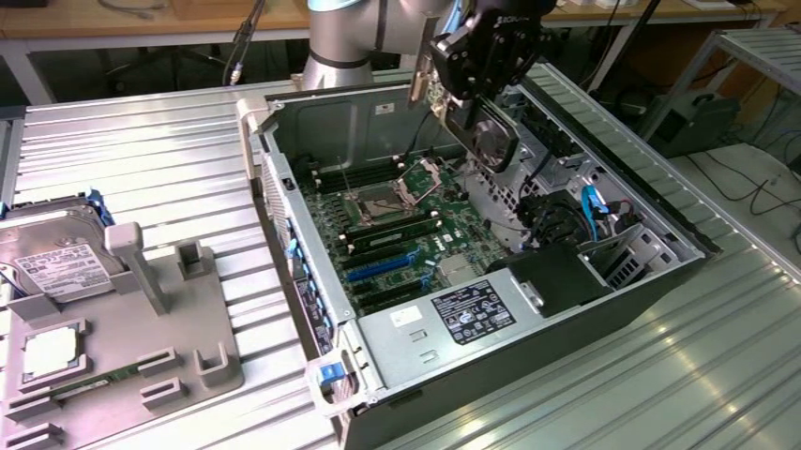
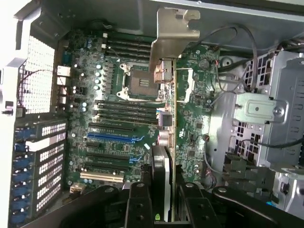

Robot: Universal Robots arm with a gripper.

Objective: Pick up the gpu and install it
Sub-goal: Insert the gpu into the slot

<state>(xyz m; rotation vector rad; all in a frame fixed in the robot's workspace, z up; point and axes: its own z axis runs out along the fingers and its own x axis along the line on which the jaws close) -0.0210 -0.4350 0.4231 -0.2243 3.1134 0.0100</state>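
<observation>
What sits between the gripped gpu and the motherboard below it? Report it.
Nothing: the gpu hangs above the motherboard, bare air between, seen in the exterior view.

Inside the computer case (image 1: 564, 366), flat on its floor: motherboard (image 1: 400, 225). At the case's end nearest the exterior camera, beside the board: power supply (image 1: 463, 314). Above the case's far end, clear of the board: gpu (image 1: 497, 141), on edge, clamped between the fingers of the gripper (image 2: 164, 199). Beside the case, on the exterior view's left: holder tray (image 1: 163, 375), with hard drive (image 1: 56, 253) at its far end. Behind the case: arm's base (image 1: 338, 37).
</observation>
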